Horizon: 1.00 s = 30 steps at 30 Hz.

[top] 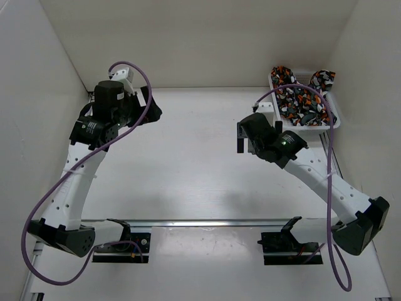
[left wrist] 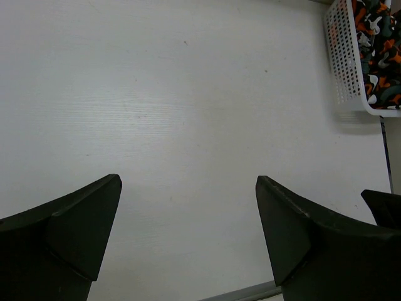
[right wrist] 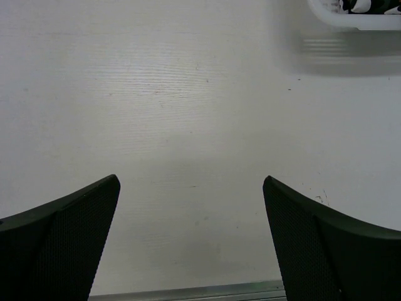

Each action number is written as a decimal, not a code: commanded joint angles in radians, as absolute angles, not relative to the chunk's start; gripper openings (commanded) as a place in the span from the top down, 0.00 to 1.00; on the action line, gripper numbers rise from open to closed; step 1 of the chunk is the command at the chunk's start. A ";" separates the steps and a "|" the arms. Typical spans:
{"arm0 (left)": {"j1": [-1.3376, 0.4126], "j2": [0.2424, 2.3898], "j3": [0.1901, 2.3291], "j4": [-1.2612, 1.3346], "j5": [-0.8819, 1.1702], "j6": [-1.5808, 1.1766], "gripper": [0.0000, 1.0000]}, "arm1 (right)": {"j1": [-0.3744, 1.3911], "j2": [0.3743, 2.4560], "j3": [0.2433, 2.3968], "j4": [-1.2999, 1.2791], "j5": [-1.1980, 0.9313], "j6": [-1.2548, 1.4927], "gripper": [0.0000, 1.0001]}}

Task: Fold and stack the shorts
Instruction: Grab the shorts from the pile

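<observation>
Inside far basket (top: pixel 308 127), shorts (top: pixel 299 100) partly hidden.

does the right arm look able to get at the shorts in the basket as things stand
Probably yes: the right gripper is open and empty, the basket sits close beside it, and the shorts lie heaped in it with nothing over them.

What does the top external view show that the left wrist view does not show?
Only the top view shows the whole left arm and right arm with their bases. Only the left wrist view shows the left gripper close up, open, and the holes in the basket wall. Both show the white table and the basket holding patterned shorts.
</observation>
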State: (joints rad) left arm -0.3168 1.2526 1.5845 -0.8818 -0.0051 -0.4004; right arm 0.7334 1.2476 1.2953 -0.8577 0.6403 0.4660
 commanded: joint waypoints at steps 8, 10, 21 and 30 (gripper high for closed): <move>-0.206 1.166 1.585 -0.864 0.029 -0.391 0.00 | 0.732 1.287 1.341 -0.865 0.692 0.485 0.01; -0.195 1.157 1.585 -0.864 0.018 -0.391 0.00 | 0.723 1.287 1.341 -0.835 0.681 0.474 0.01; -0.175 1.147 1.542 -0.836 -0.047 -0.348 0.00 | 0.143 1.531 1.544 -0.721 0.255 0.383 0.11; -0.138 1.199 1.542 -0.836 0.005 -0.370 0.00 | -0.081 2.136 2.191 -0.886 0.305 0.440 0.05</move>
State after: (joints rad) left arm -0.1471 1.1927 1.5448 -0.8520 -0.0143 -0.3664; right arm -0.0425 1.9957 2.0056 -0.7868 0.2874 0.4217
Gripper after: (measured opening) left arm 0.997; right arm 0.951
